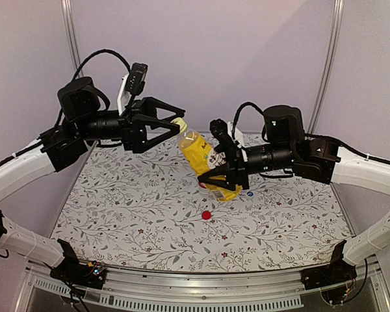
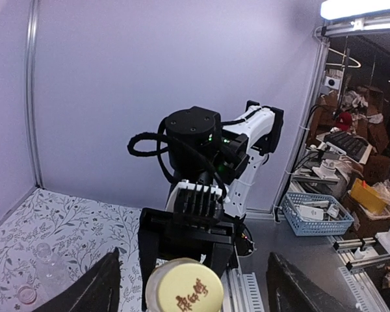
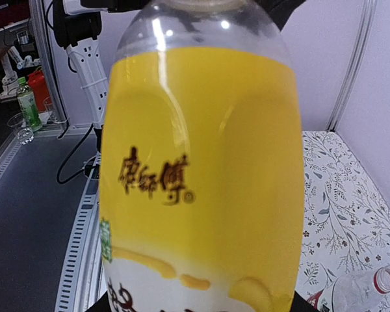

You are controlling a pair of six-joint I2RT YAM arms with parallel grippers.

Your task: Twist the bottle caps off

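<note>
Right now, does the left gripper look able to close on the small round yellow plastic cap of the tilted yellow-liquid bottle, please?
Probably yes: the left gripper stands open with the yellow cap between its fingers and nothing in between, while the right gripper holds the yellow bottle.

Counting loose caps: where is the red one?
Top view: the red cap lies on the floral cloth near the centre, just in front of the yellow bottle.
</note>
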